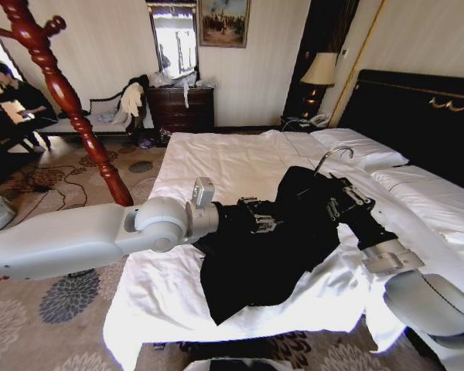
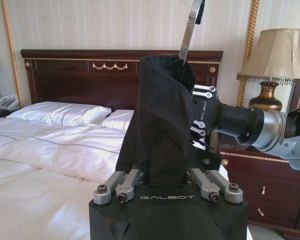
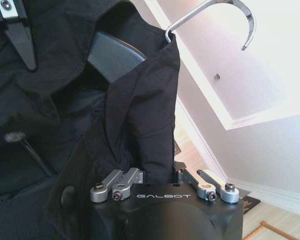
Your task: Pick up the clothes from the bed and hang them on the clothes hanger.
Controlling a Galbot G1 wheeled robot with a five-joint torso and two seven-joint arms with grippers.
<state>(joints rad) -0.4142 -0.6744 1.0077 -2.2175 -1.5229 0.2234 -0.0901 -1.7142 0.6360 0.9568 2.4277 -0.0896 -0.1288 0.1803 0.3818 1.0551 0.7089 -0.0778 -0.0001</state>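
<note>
At the frame's centre the black clothes (image 1: 271, 247) hang between both grippers above the bed (image 1: 216, 166). The left gripper (image 1: 257, 216) and right gripper (image 1: 342, 199) each pinch fabric, fingers closed. The clothes hanger (image 1: 334, 157) hook rises upper right, nearer the right gripper.

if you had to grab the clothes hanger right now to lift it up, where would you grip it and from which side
Probably the bare silver hook stem of the clothes hanger, from above on the headboard side. The black jacket drapes over its shoulders, and the left gripper and right gripper are already clamped on that fabric, so only the hook stands free.
</note>
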